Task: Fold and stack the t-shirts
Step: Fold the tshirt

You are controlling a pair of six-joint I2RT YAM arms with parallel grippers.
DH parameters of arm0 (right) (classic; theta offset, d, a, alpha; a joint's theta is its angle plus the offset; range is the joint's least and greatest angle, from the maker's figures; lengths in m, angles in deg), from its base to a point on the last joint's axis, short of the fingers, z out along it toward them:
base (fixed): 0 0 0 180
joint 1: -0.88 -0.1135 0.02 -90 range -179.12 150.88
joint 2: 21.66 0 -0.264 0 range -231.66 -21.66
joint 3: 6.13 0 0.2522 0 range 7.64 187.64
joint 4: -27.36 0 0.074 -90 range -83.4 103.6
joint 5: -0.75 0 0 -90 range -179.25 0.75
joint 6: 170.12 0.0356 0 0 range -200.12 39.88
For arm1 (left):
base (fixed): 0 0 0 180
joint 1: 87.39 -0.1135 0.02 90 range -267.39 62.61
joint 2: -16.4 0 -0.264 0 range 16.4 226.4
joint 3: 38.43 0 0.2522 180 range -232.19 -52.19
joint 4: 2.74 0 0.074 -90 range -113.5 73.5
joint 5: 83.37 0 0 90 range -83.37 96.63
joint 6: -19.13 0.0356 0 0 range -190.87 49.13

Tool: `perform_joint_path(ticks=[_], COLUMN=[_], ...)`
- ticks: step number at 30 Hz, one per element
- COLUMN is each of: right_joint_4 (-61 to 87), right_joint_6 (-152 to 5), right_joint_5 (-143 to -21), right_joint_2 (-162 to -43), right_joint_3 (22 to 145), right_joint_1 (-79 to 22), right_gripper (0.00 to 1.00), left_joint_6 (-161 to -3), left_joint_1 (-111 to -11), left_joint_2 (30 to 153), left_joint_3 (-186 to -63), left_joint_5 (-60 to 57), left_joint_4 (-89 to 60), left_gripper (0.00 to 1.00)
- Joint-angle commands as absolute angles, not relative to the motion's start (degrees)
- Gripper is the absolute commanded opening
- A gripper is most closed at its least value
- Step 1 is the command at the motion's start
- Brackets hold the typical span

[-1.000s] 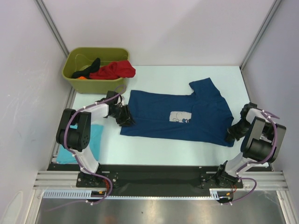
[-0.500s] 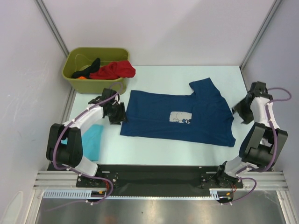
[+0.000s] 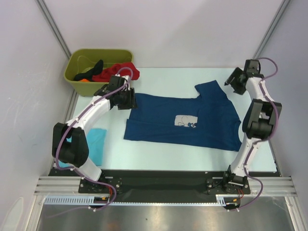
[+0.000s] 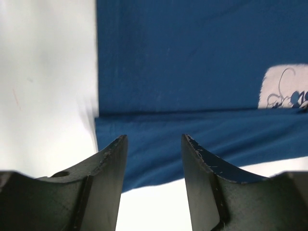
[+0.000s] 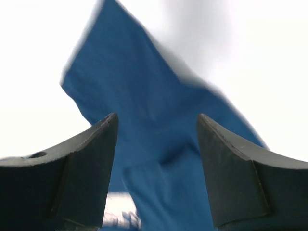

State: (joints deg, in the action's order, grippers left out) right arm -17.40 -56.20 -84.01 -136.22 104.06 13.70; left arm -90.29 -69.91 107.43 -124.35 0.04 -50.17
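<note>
On the bench [image 3: 159,150] the navy t-shirt [image 3: 159,118] lies part folded, near side in, its long axis left to right, hem leftward, collar and far sleeve rightward. The left end effector [image 3: 125,99] over the far hem corner and the right end effector [image 3: 234,80] by that sleeve both stand parted, holding nothing. Pinching one layer only, or uneven lifting, would likely skew the fold.

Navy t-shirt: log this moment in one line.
navy t-shirt part folded, near side in | left tool open, at far-left corner | right tool open, near far sleeve
</note>
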Motion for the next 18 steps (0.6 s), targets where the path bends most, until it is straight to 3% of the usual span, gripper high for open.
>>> perform_joint_path(ticks=[1, 9, 14, 16, 18], right_joint_4=[-9.9, -19.8, -20.4, -19.8, -21.2], right_joint_6=[-60.3, -66.8, -67.0, -66.6, -66.0], right_joint_5=[-78.7, -77.3, -71.5, -69.4, -70.4], right_joint_2=[-145.8, -163.2, -165.4, -167.1, -169.5], right_joint_3=[115.9, 141.7, 143.3, 143.8, 146.3], right_joint_1=[13.6, 13.0, 13.9, 13.6, 13.0], right_gripper=[0.70, 0.61, 0.58, 0.44, 0.38], left_joint_6=[-89.8, -91.3, -90.7, -90.7, -91.1], left_joint_1=[-69.2, -68.8, -68.6, -68.6, -68.5], left_joint_2=[109.0, 105.4, 107.0, 109.3, 110.1], left_joint_3=[-128.2, -122.6, -123.7, -126.2, -128.1], left_joint_5=[0.3, 1.3, 3.0, 2.9, 2.1], left_joint_4=[-49.4, -49.0, -48.2, -48.6, -48.9], left_gripper=[0.54, 0.53, 0.53, 0.52, 0.51])
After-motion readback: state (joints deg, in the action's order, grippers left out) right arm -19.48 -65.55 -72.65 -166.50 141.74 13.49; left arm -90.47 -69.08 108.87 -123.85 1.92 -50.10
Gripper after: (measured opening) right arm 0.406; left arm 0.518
